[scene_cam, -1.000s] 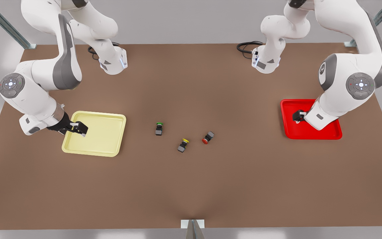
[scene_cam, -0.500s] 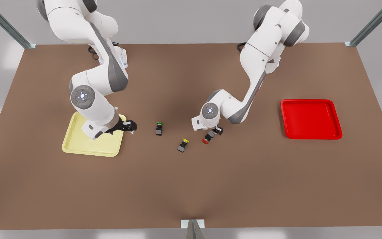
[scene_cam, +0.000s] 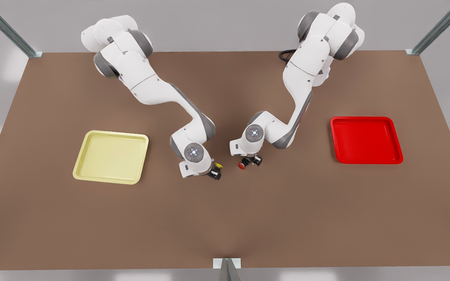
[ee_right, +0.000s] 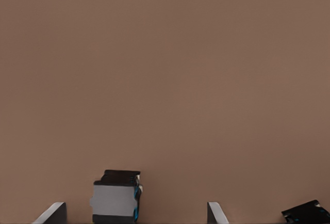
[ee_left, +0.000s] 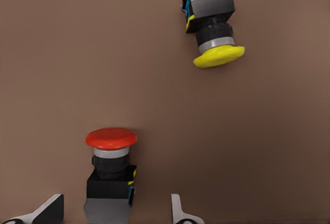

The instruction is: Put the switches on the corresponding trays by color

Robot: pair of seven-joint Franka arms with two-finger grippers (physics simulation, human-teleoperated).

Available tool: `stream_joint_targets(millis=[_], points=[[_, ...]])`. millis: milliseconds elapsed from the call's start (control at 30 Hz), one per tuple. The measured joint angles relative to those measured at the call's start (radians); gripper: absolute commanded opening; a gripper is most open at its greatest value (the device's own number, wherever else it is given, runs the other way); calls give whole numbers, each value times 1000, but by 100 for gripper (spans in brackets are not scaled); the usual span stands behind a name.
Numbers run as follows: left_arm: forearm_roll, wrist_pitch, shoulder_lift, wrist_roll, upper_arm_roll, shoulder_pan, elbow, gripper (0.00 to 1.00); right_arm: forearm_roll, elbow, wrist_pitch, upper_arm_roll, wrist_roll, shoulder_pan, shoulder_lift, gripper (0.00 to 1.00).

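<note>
Left gripper (scene_cam: 249, 160) mid-frame: fingers (ee_left: 178, 211) spread wide around red-capped switch (ee_left: 110, 170), no contact. Right gripper (scene_cam: 212, 173) wide open astride yellow-capped switch (scene_cam: 216, 168).

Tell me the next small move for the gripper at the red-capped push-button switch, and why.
Probably close the left gripper on the red-capped push-button switch. Its open fingers already straddle the switch's dark boxy body, which lies on the brown table, not in the bright red square tray. The right gripper is open at the yellow-capped switch.
</note>
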Motion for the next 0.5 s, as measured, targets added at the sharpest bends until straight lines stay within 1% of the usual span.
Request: stream_joint_targets(millis=[67,167,200,233,267,300,400,433,500], points=[[1,0,7,0,-1,1,0,100,6,-1,83,2,3,0,16,100],[2,0,19,0,-1,1,0,100,2,41,99,15,-4,0,55,100],[1,0,19,0,-1,1,0,95,-2,42,99,15,-10,11,52,100],[0,0,19,-1,-1,1,0,77,-34,40,97,14,-14,11,52,100],[-1,-1,19,-1,-1,1,1,54,-39,41,97,11,-17,13,54,100],[-2,-3,18,-8,-1,1,2,46,-66,38,96,9,-18,14,59,100],[-4,0,19,-12,-1,1,3,48,-86,37,97,9,-17,14,74,98],[-5,0,21,-12,-1,1,3,48,-85,39,96,11,-16,14,76,95],[-5,0,21,-11,-1,1,3,49,-88,34,86,15,-14,16,76,93]])
